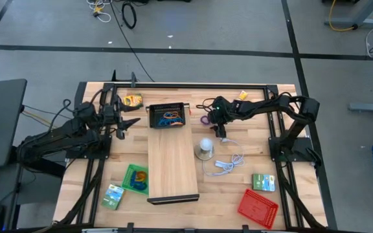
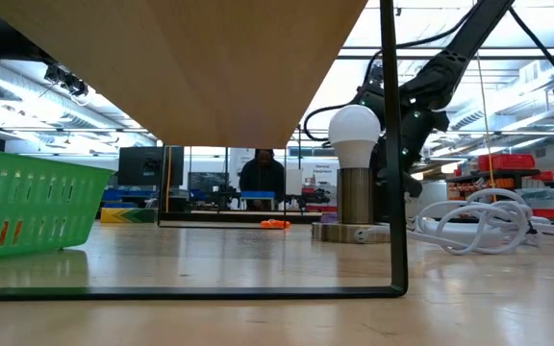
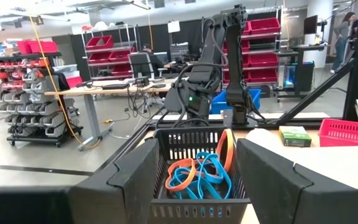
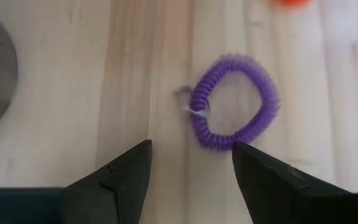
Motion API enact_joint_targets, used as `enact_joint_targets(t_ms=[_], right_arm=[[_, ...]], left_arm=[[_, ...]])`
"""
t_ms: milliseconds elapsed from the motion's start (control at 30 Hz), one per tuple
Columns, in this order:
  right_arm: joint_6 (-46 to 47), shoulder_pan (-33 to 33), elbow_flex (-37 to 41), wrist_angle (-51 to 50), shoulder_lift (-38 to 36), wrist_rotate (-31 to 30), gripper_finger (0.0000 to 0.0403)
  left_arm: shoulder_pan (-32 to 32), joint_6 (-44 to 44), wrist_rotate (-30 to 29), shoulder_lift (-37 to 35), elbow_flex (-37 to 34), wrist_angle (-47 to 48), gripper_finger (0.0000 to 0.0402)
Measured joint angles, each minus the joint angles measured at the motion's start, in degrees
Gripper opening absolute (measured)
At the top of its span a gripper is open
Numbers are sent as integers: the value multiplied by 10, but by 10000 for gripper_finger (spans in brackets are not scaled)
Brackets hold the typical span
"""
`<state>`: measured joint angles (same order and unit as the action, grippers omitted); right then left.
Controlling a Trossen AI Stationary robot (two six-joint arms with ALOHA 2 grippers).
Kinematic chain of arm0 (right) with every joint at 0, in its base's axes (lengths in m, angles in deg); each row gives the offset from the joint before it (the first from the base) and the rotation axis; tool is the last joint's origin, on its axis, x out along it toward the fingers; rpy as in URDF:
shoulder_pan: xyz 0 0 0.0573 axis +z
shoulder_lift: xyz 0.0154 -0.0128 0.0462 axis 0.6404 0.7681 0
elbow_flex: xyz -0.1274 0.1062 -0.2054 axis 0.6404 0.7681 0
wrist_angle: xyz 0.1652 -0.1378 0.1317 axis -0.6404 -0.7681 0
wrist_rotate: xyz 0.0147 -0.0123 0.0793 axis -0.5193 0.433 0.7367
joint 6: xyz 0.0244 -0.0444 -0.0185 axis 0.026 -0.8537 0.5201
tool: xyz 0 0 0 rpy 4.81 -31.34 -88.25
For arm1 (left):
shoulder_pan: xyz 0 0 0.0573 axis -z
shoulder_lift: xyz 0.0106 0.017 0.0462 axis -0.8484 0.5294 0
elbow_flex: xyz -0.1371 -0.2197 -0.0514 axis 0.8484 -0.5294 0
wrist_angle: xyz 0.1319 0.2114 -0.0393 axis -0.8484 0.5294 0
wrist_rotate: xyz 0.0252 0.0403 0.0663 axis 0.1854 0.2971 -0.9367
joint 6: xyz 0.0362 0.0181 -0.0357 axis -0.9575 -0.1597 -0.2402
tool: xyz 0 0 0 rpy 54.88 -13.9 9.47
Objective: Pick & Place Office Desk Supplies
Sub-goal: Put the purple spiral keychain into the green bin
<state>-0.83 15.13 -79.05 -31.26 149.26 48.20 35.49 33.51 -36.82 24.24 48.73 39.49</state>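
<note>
A purple coiled band (image 4: 234, 102) lies flat on the table (image 1: 251, 152), just right of the black mesh tray (image 1: 169, 116). My right gripper (image 4: 191, 165) hangs open above the table, slanting down, its fingers just short of the band and touching nothing. The black tray holds blue and orange bands (image 3: 197, 174). At the table's left, my left gripper (image 3: 194, 180) waits open and level, facing that tray. Small green boxes lie at the near left (image 1: 113, 196) and near right (image 1: 263, 182).
A long wooden board (image 1: 171, 162) lies mid-table. A light bulb on a metal base (image 1: 204, 149) and a white cable (image 1: 228, 163) sit near my right gripper. A green tray (image 1: 135, 179) and a red tray (image 1: 258, 207) stand near the front edge.
</note>
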Motion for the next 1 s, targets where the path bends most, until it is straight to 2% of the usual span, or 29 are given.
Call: enact_joint_targets(t_ms=[200, 400, 533, 833, 933, 1000], right_arm=[[-7, 26, -26, -16, 0, -33, 231], [-17, 33, -27, -11, 5, -24, 227], [-34, 30, -28, -2, 25, -11, 210], [-46, 19, -33, 12, 41, 0, 157], [-45, 18, -41, -4, 42, -5, 116], [-40, 18, -44, -10, 43, -16, 74]], left_arm=[[0, 2, 0, 0, 0, 15, 223], [0, 4, 0, 0, 0, 20, 223], [0, 4, 0, 0, 0, 20, 223], [0, 11, 0, 0, 0, 19, 223], [0, 14, 0, 0, 0, 18, 223], [0, 18, -2, 0, 0, 18, 223]])
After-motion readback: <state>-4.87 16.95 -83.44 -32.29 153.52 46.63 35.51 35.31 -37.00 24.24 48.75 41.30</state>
